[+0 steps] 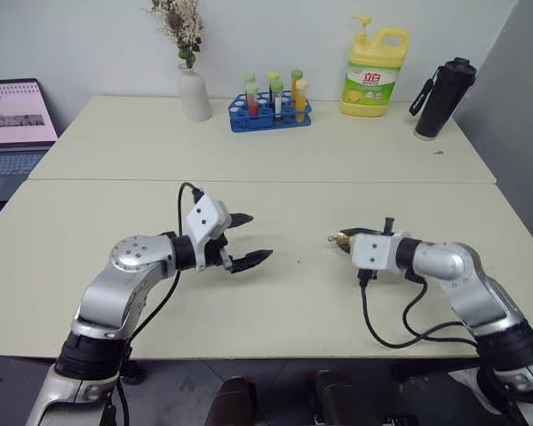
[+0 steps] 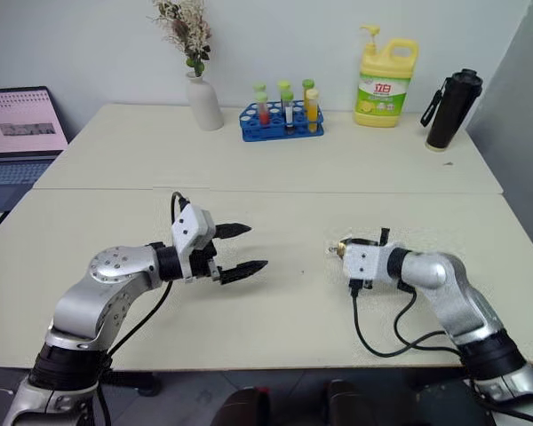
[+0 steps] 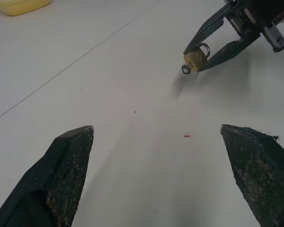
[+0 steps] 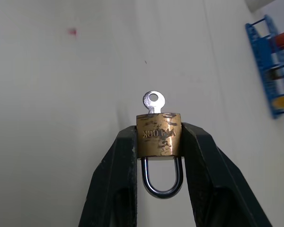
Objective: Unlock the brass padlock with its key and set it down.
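Tube rack (image 1: pixel 269 113) holds tubes; right pincer (image 4: pixel 158 142) grips brass padlock (image 4: pixel 158 135).

Counted on the tables
One brass padlock (image 4: pixel 158 135); one key (image 4: pixel 154 101); one vase (image 1: pixel 194 92); one soap bottle (image 1: pixel 372 71); one flask (image 1: pixel 443 98); one laptop (image 1: pixel 14 124); perhaps six tubes (image 1: pixel 274 91).

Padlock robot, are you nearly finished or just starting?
About halfway. Done: the key already sits in the padlock, which the right hand has picked up and squeezes. In hand: the open left hand faces it, apart. Left: turn the key, pop the shackle, which looks closed, and set the padlock on the table.
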Robot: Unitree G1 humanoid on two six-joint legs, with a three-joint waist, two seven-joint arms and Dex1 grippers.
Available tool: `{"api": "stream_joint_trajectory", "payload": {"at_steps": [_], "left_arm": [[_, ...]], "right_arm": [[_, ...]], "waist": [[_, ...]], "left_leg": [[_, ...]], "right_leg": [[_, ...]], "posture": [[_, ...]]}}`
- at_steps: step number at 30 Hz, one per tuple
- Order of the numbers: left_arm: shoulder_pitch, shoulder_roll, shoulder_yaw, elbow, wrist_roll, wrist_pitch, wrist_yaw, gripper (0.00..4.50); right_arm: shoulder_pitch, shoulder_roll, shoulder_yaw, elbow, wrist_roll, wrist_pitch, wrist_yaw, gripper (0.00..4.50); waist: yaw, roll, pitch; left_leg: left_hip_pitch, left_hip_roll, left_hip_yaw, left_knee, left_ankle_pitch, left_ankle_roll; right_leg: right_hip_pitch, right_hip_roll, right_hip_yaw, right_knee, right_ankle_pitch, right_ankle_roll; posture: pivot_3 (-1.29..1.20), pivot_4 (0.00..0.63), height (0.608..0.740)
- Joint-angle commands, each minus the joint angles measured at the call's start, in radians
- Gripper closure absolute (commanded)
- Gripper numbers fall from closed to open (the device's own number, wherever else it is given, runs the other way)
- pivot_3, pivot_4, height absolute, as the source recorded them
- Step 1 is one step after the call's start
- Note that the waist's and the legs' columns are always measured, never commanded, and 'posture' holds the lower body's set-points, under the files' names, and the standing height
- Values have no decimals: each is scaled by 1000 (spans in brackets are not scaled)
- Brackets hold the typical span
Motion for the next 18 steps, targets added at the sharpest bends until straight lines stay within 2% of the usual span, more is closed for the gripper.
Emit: {"api": "stream_joint_trajectory", "payload": {"at_steps": [1,5,9,18], "left_arm": [[-82,-25,-4,15,-42,72,10,0],[-195,-84,-9,42,-127,196,-5,0],[-262,-108,-21,68,-162,254,-17,0],[-396,-151,-34,194,-183,274,-67,0]], "right_arm": [[-3,1,-27,-69,-158,-96,-193,3564],[-27,23,-53,-44,-240,-141,-352,3564],[-43,29,-59,-24,-245,-214,-427,3564],[-64,58,-65,-30,-181,-326,-437,3564]], "waist": [[-3,0,0],[-3,0,0],[-2,0,0],[-2,0,0]], "left_leg": [[0,0,1,0,0,0],[0,0,1,1,0,-1],[0,0,1,1,0,-1],[0,0,1,1,0,-1]], "right_leg": [[0,0,0,0,0,0],[0,1,1,0,0,0],[0,1,1,0,1,-2],[0,1,1,0,2,-3]], "posture": [[0,150,740],[0,150,740],[0,150,740],[0,150,740]]}}
